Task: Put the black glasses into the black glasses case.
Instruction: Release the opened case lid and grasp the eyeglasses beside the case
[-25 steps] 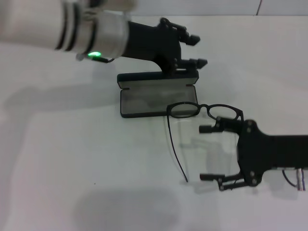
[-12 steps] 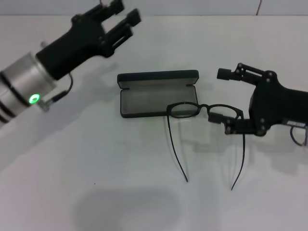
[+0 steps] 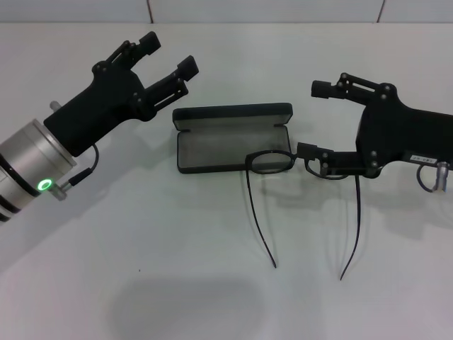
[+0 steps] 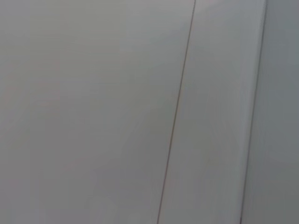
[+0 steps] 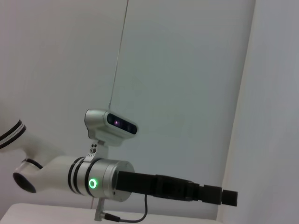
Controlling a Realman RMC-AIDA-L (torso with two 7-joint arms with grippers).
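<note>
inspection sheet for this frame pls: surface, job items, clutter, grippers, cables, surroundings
Surface: white table, bare apart from the job's things.
Job's things: black glasses case open, grey lining up; black glasses on the table, one lens overlapping the case's front edge, temples unfolded.
Clutter: nothing seen.
Grippers: left gripper open, raised beside the case; right gripper open, lower finger high above the glasses, holding nothing.
Cables: thin cable at the left wrist; loop at the right wrist.
Surroundings: pale panelled wall.
</note>
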